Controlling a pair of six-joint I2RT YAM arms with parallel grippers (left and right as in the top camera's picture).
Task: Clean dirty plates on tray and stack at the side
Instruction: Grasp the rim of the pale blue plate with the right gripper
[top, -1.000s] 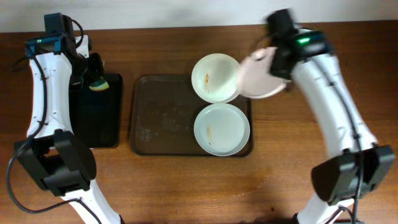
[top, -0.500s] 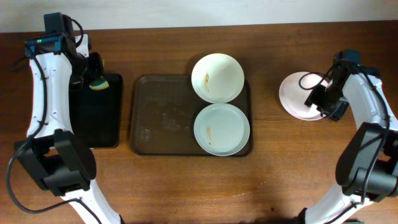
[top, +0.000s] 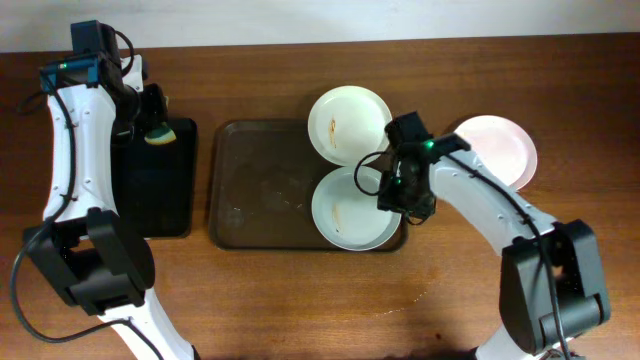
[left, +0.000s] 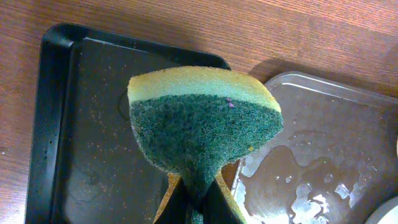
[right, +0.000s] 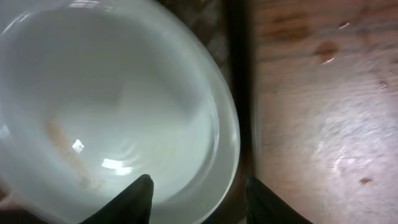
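Right claw is hanging open, its two dark fingers spread wide and straddling the right-hand rim of the near plate. One finger is sitting over the plate's hollow and the other is sitting outside the rim. Whether either finger is touching the plate cannot be told.

This white, shallow plate is showing a thin brown smear across its bottom. From overhead it is lying in the near right corner of the brown tray, and the right arm is reaching in over it from the right.

Just behind it, with their edges meeting, the far plate is lying across the tray's far rim, part of it reaching out over the table. It too is carrying a small brown mark. The pink plate is resting on the bare wood to the right of the tray, apart from it, with the right arm crossing above its left edge.

Left claw is clenching a sponge, yellow on top and green beneath, pinching its lower end so that the pad is bunching into a wedge. It is hovering above the far right corner of the black tray, which is lying just left of the brown tray. Water drops are glistening on the brown tray's near surface.
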